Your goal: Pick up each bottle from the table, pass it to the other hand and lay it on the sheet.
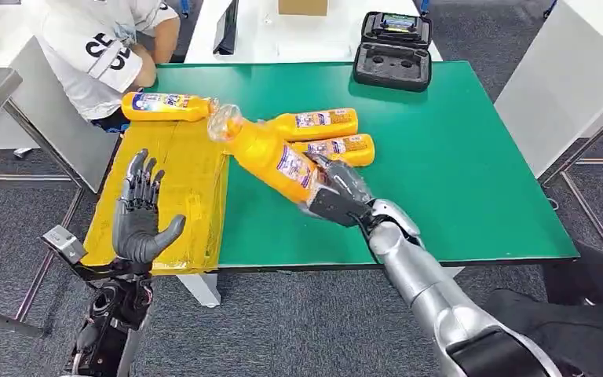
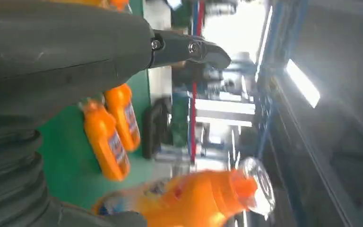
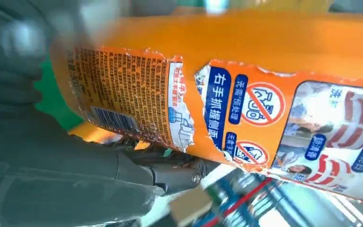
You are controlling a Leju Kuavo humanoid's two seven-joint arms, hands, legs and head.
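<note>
My right hand [image 1: 338, 192] grips an orange bottle [image 1: 267, 155] by its base and holds it tilted above the green table [image 1: 455, 157], its clear cap toward the yellow sheet [image 1: 180, 188]. Its torn label [image 3: 227, 118] appears close up in the right wrist view, and the bottle [image 2: 194, 198] also shows in the left wrist view. My left hand [image 1: 137, 216] is raised over the sheet's near edge, fingers spread and empty. One orange bottle [image 1: 166, 106] lies at the sheet's far end. Two more bottles [image 1: 322, 123] [image 1: 344, 148] lie on the table behind the held one.
A person in a white shirt [image 1: 102, 47] sits at the table's far left corner. An open black case [image 1: 393, 49] rests at the table's far edge. A white table [image 1: 565, 71] stands to the right, and grey carpet [image 1: 298, 322] lies below.
</note>
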